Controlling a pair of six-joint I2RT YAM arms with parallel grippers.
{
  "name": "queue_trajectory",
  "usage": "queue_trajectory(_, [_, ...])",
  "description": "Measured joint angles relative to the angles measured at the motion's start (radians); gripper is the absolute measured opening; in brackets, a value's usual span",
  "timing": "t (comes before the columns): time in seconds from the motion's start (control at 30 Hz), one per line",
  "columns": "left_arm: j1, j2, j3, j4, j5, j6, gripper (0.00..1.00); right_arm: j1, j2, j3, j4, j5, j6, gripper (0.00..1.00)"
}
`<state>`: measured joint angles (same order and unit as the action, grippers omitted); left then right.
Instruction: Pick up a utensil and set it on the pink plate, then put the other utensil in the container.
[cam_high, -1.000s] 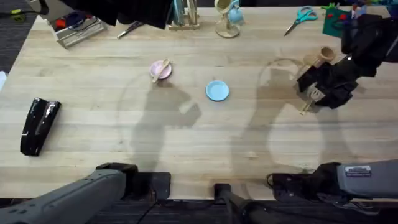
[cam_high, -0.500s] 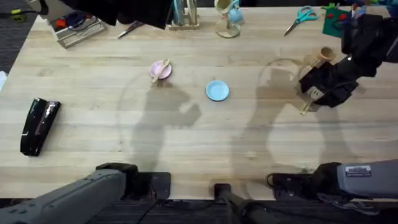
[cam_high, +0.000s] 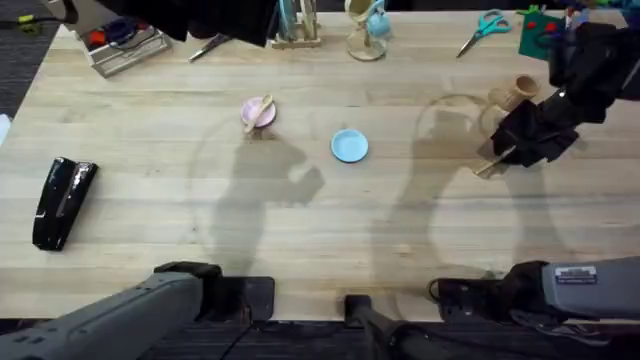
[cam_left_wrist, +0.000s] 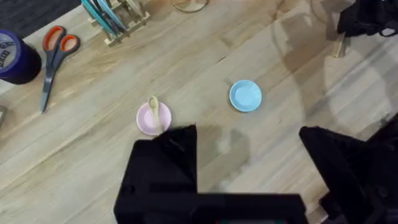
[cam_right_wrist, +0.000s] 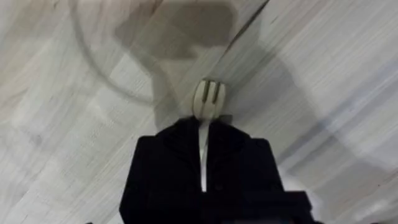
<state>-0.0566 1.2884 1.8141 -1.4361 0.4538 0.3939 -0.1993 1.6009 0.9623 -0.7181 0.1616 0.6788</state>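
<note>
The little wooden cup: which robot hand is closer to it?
Right. The right gripper, holding the fork, is just beside the cup; the left gripper hangs far across the table.

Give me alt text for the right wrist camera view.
A small pale wooden fork is clamped by its handle between the right gripper's black fingers, tines pointing away from the camera, above a pale wooden table crossed by dark shadows.

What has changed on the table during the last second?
The right gripper stayed in place and closed on the fork, the fork's handle tilting. The spoon stayed on the pink plate; the blue plate did not move.
</note>
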Motion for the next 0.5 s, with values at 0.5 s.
queue_trajectory(0.5, [0.000, 0.000, 0.000, 0.000, 0.000, 0.000, 0.993, 0.000, 0.031, 0.064, -0.129, -0.001, -0.046, 0.031])
